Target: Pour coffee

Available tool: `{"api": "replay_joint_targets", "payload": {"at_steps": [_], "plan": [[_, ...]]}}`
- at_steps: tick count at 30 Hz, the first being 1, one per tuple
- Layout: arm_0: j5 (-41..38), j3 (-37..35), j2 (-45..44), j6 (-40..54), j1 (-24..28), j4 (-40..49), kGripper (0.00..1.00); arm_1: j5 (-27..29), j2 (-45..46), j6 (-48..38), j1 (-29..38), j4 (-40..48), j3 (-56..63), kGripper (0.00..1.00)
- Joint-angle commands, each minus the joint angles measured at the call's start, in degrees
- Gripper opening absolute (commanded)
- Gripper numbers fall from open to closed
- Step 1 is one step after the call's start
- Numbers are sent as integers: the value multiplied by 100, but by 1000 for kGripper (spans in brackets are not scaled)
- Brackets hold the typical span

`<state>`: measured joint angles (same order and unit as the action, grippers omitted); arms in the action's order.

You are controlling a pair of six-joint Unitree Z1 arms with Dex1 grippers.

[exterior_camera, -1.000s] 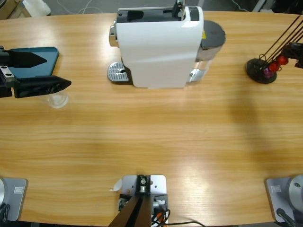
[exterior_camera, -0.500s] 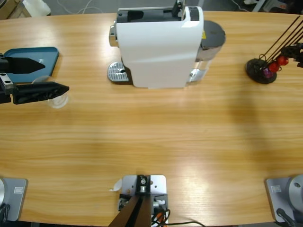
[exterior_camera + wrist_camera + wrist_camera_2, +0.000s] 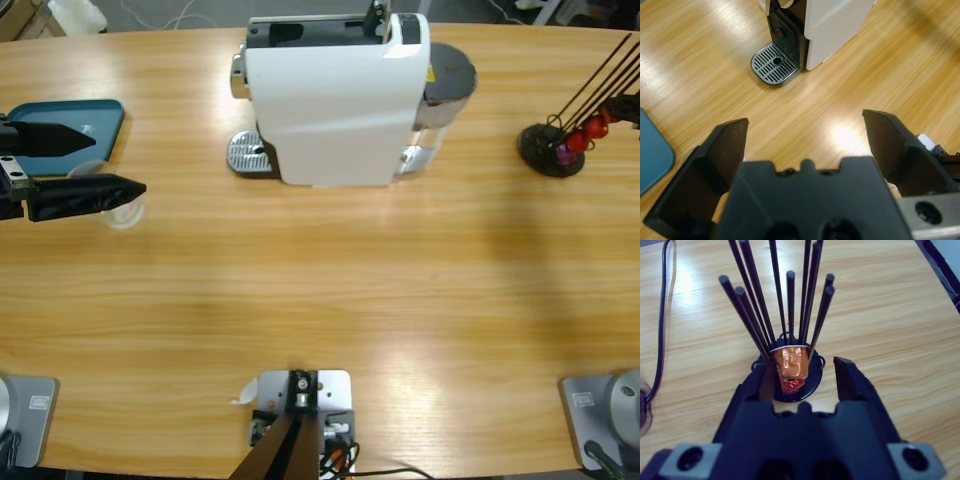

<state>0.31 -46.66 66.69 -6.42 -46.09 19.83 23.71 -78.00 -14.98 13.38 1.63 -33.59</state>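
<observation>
Both claws gape: left claw half hides tumbler; right claw barely visible overhead.

Your middle tabletop lies open; the coffee machine blocks the far side, and a capsule rack perhaps crowds the right.

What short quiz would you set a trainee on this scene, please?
1. True or false: the drip tray is bare.
2. What stands right in front of the right gripper? A. a kettle B. the capsule rack C. a plate
3. Fill in: the left gripper has its fingers ____.

Key: 1 true; 2 B; 3 open.
</observation>
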Motion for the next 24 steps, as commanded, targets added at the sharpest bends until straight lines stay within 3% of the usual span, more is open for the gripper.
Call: {"api": "replay_joint_targets", "payload": {"at_steps": [1,21,24], "plan": [[80,219,-135,-53,-41,-50,991,-8,-51,57,24,-84,204,352],[88,254,-138,-35,-42,-50,991,-152,-320,58,95,-31,178,352],[101,254,-138,-37,-42,-50,991,-165,-316,108,95,-22,178,218]]}}
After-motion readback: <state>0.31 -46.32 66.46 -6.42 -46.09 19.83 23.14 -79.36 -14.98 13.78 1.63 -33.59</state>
